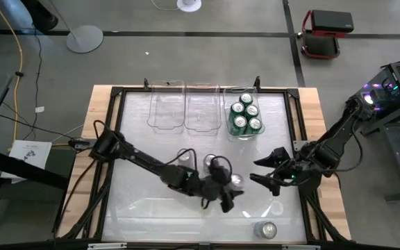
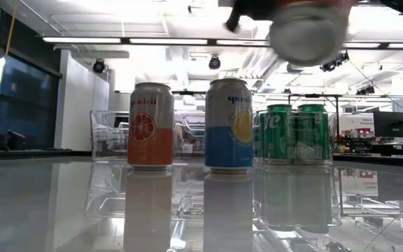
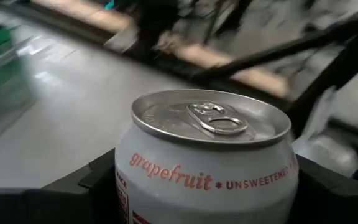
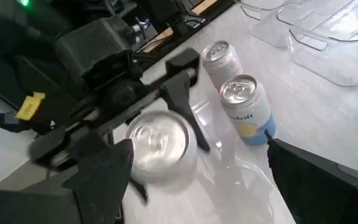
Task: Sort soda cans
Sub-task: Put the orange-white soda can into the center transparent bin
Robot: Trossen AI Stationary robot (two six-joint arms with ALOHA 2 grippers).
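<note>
left gripper (image 1: 229,189) has its fingers pinching a grapefruit can (image 3: 207,158), lifted lower-middle of the high view. keep it upright, carry it to an empty bin (image 1: 166,105) (upper middle). right gripper (image 1: 266,171) waits spread beside it.

floor: grey concrete (image 1: 207,59) | ceiling: strip lights (image 2: 152,40) | red cart (image 1: 323,31) at back

Printed on the grey can (image 3: 207,168): "grapefruit * UNSWEETENED". Partly legible "spindri" on the orange can (image 2: 150,126) and on the blue can (image 2: 230,126).
</note>
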